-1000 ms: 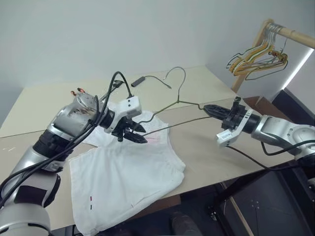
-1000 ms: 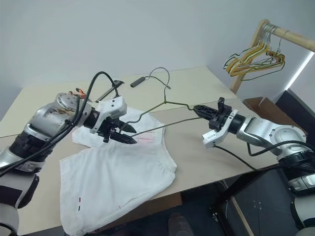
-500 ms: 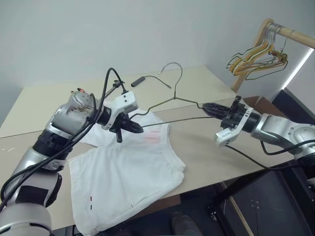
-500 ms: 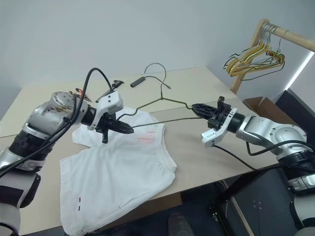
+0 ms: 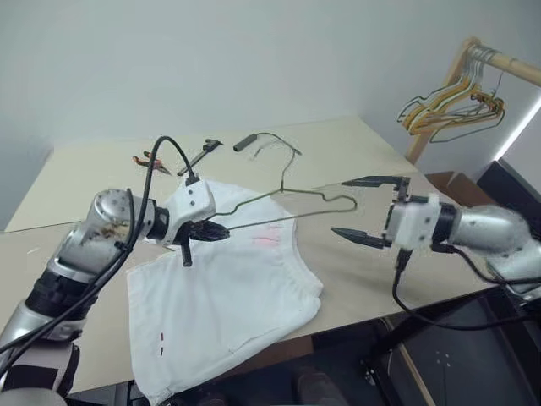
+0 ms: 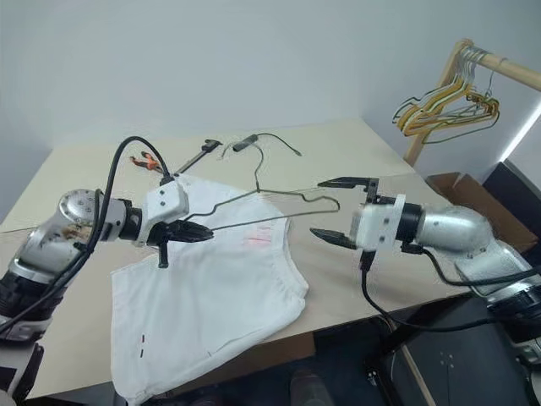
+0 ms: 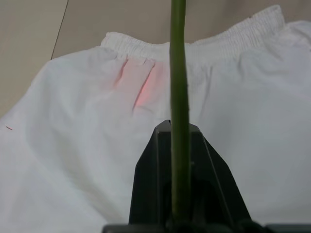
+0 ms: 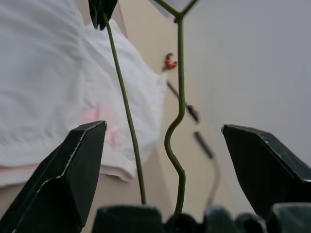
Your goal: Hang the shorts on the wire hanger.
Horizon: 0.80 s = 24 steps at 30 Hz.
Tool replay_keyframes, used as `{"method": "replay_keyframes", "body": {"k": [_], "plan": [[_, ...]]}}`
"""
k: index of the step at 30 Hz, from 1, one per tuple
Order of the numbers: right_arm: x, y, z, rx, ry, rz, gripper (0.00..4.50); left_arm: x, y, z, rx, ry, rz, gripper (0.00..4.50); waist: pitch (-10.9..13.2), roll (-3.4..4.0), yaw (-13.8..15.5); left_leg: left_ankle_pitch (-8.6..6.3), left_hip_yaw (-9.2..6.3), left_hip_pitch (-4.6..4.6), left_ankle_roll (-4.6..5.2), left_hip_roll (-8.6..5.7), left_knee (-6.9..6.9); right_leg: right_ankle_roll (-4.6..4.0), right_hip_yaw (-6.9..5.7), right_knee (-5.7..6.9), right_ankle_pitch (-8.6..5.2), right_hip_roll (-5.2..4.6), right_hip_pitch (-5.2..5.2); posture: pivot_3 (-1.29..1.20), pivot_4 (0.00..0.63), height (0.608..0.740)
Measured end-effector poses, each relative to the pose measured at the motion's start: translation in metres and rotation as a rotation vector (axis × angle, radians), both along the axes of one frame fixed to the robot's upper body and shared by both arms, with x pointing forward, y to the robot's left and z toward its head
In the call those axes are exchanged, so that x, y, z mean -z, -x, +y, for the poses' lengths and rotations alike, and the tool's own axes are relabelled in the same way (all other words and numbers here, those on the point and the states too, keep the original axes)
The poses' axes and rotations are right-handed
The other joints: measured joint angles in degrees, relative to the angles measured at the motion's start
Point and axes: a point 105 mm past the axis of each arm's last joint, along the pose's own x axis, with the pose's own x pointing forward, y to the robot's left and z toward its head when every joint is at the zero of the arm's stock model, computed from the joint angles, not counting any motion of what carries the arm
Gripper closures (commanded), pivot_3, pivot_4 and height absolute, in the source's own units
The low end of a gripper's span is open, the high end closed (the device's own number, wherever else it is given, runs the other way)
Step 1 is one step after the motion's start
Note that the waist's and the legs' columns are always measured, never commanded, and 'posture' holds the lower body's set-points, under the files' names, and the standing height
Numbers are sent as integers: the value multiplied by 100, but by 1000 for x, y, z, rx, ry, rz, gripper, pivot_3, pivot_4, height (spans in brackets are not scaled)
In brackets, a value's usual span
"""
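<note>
Pinching wire hanger [image 5: 287, 203], left tool [image 5: 218, 229], above shorts [image 5: 228, 296]

Left gripper [image 5: 216, 230] clamped on the wire hanger [image 5: 287, 207], fingers [image 7: 171, 160] pinched together, pointing right and slightly down. Right gripper [image 5: 365, 209] spread wide, fingers [image 5: 372, 181] apart, aimed left.

The beige table [image 5: 355, 152] bears the shorts [image 5: 220, 296] (spread flat) and pliers [image 5: 145, 159].

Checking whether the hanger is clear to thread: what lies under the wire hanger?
Under the wire hanger, held up by the left pincer, lie the white shorts on the table. The tabletop beneath the shorts is covered.
</note>
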Motion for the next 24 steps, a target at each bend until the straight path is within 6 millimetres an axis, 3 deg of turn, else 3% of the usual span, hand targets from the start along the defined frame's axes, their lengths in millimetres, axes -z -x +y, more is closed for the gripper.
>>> {"method": "replay_keyframes", "body": {"k": [7,11,15,24], "plan": [[4,-10,-8,64,224,282,19,-8,7,-2,47,6,-31,4500,0,11,336,0,23,-43,0,-5,-1,-5,1,11,-2,13,-68,-63,0,740],[15,-18,5,68,251,376,19,-9,13,-4,86,16,-26,4500,-1,12,443,1,38,-124,-1,-7,17,-12,-1,30,3,20,-150,-55,0,740],[21,-21,5,85,311,410,1217,-10,16,-5,107,2,-32,4500,-1,16,543,0,41,-208,2,-1,76,-14,-22,45,5,26,-203,-56,0,740],[18,-1,19,7,431,389,4341,0,18,-6,127,-72,-17,4500,-1,16,633,-2,50,-208,4,-3,87,-5,-23,42,12,25,-195,-75,0,740]]}}
